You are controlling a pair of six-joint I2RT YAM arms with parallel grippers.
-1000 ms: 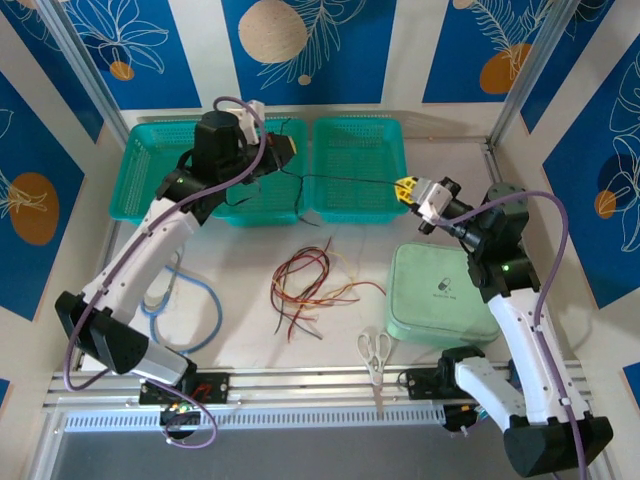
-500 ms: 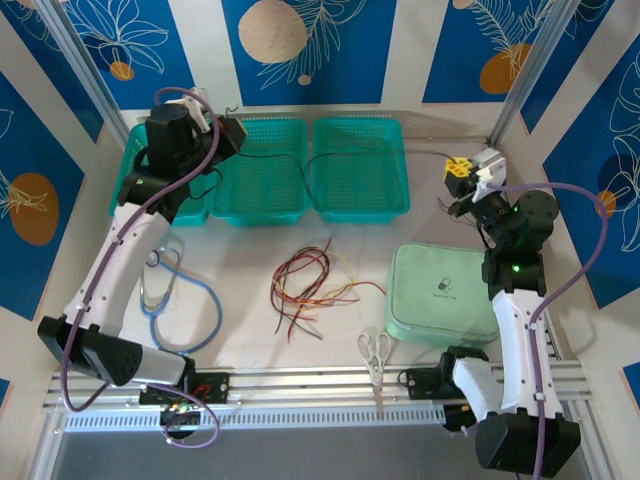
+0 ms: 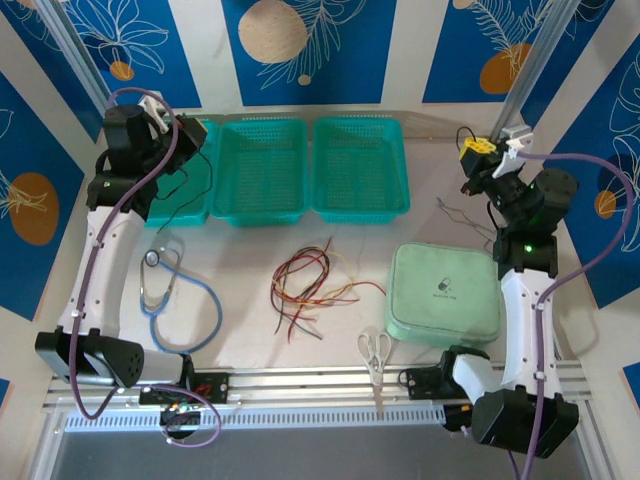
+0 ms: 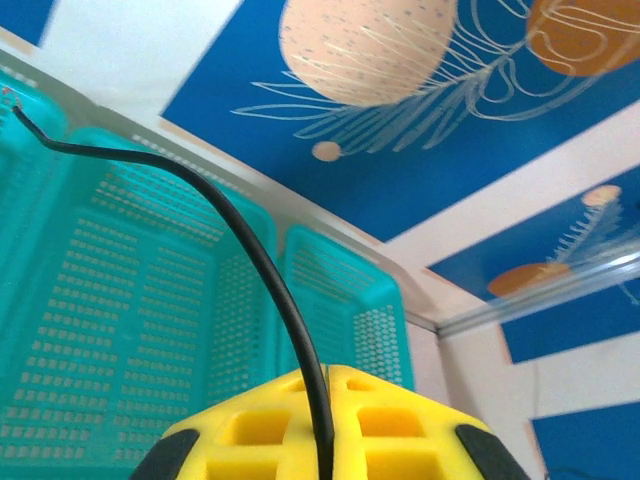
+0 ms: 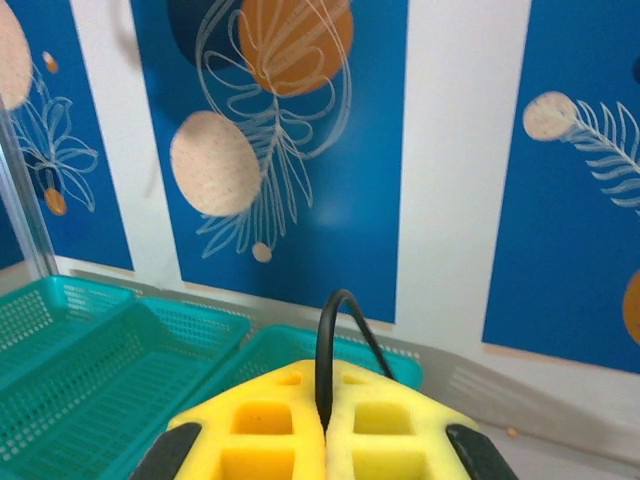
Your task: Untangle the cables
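Near the front edge of the bench (image 3: 240,260), scissors (image 3: 375,352) are lying beside a green case (image 3: 443,295), and just past them the bunch of red, yellow and black cables (image 3: 308,285) is resting mid-bench, a blue stethoscope (image 3: 175,295) lying to its left. Farther back, the left end effector (image 3: 192,135) is hanging over the leftmost teal basket (image 3: 200,212), pinching a black cable (image 4: 255,255) between its yellow fingers (image 4: 290,395), while the right end effector (image 3: 477,152) is hovering near the far right corner, likewise clamping a black cable.
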